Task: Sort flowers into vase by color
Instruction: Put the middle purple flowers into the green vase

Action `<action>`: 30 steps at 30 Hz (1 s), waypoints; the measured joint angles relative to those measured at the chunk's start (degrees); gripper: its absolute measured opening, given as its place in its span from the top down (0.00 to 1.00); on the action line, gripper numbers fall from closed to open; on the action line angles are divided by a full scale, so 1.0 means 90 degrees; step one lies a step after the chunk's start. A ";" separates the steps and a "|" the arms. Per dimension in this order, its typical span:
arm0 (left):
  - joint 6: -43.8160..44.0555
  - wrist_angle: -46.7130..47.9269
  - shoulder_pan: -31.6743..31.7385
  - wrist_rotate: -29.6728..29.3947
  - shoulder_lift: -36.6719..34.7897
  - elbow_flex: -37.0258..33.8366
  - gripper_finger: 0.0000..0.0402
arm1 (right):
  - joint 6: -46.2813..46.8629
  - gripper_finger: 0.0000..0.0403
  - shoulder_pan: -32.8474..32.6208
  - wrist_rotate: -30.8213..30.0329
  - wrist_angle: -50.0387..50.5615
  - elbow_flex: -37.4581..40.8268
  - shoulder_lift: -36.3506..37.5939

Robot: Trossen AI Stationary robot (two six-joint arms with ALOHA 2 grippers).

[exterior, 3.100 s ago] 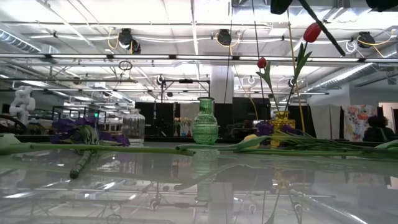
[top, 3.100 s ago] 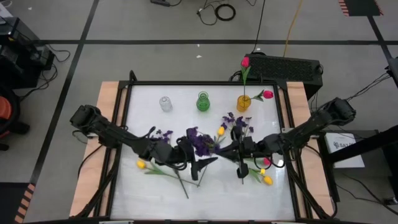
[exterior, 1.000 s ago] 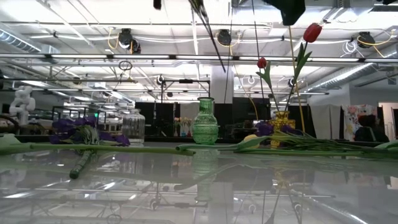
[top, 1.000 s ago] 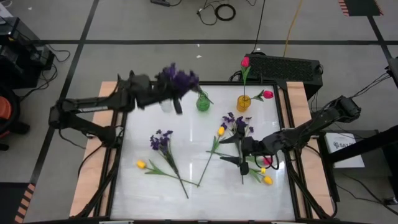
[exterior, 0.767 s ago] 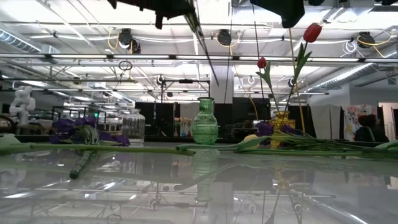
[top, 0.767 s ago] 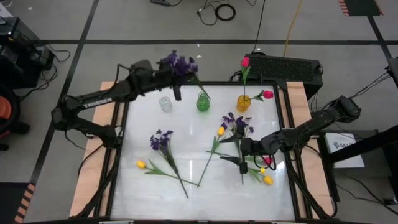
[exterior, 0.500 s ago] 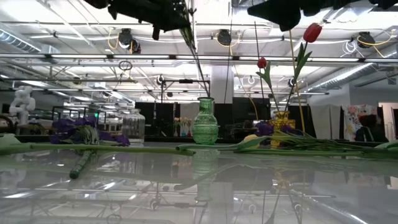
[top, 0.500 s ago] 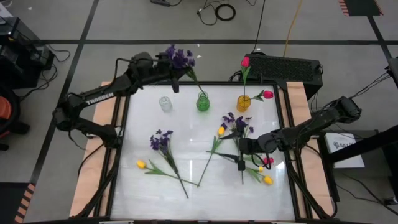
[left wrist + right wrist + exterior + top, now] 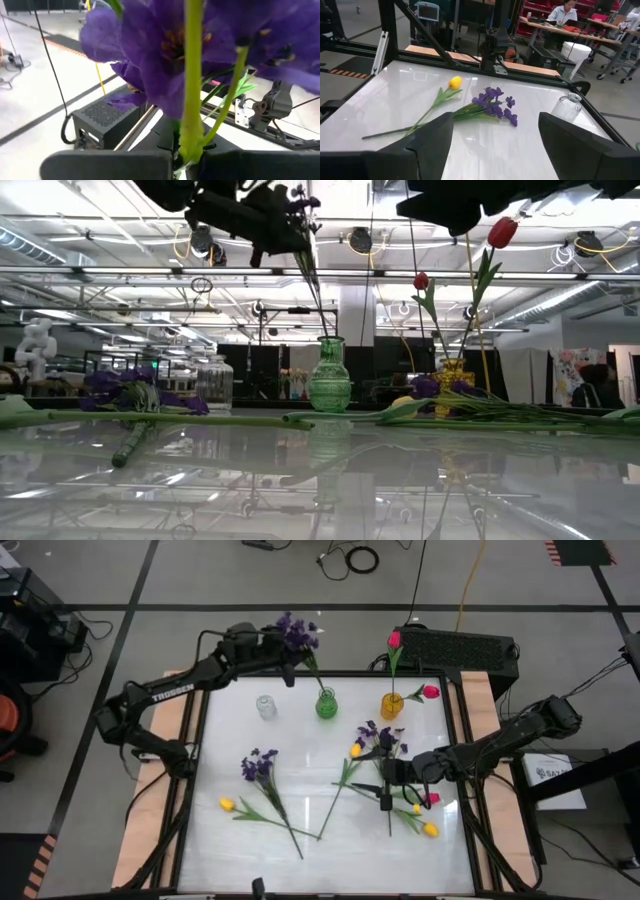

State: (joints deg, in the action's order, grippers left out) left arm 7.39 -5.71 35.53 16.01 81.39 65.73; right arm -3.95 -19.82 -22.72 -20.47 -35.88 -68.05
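One bunch in the air: purple flowers (image 9: 296, 633) held by the left gripper (image 9: 285, 653), up above and just behind the green vase (image 9: 326, 704); the stem (image 9: 318, 300) slants down to the vase's mouth.
Left jaws: pressed together on the green stem just under the blossoms, as the left wrist view shows (image 9: 190, 145).
Right gripper (image 9: 385, 776): well above the table in front of the yellow vase (image 9: 392, 705), fingers (image 9: 432, 135) spread with nothing between them.
Yellow vase: already holds two pink-red tulips (image 9: 394, 639), standing tall and leaning apart.
Clear vase (image 9: 265, 707): beside the green vase, on its left-arm side, with nothing in it that I can see.
Lying flat, in front of the green vase: a second purple bunch (image 9: 261, 766), a yellow tulip (image 9: 227, 804) near it, another yellow tulip (image 9: 355, 751).
Lying flat, in front of the yellow vase: a third purple bunch (image 9: 381, 739), plus a pink-red bud (image 9: 430, 799) and a yellow bud (image 9: 430, 830) near the right gripper.
Handling, as I judge it: very light, with a thin wiry stem that bends and swings; the blossoms are soft and top-heavy.
Where to hold: on the bare stem close below the head for control; a grip on petals or leaves would likely slip or crush.
Risk: the narrow vase neck leaves little room, so a swaying stem tip could miss or tip the vase.
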 joint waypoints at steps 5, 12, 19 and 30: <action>0.0313 0.0025 0.0002 -0.0001 0.0272 0.0000 0.93 | 0.0026 0.29 -0.0003 0.0005 -0.0021 -0.0001 0.0000; 0.0469 0.0037 0.0002 -0.0002 0.0505 0.0000 0.81 | 0.0027 0.29 -0.0004 0.0010 -0.0021 0.0000 0.0000; 0.0310 0.0050 -0.0001 -0.0131 0.0616 0.0000 0.56 | 0.0028 0.29 -0.0004 0.0010 -0.0021 -0.0002 -0.0002; -0.0252 0.0354 0.0036 -0.0287 0.0503 0.0000 0.22 | 0.0194 0.29 -0.0004 0.0007 0.0197 -0.0002 -0.0002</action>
State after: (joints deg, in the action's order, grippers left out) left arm 5.12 -2.52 35.86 13.43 85.92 65.73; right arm -2.20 -19.86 -22.65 -18.70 -35.90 -68.07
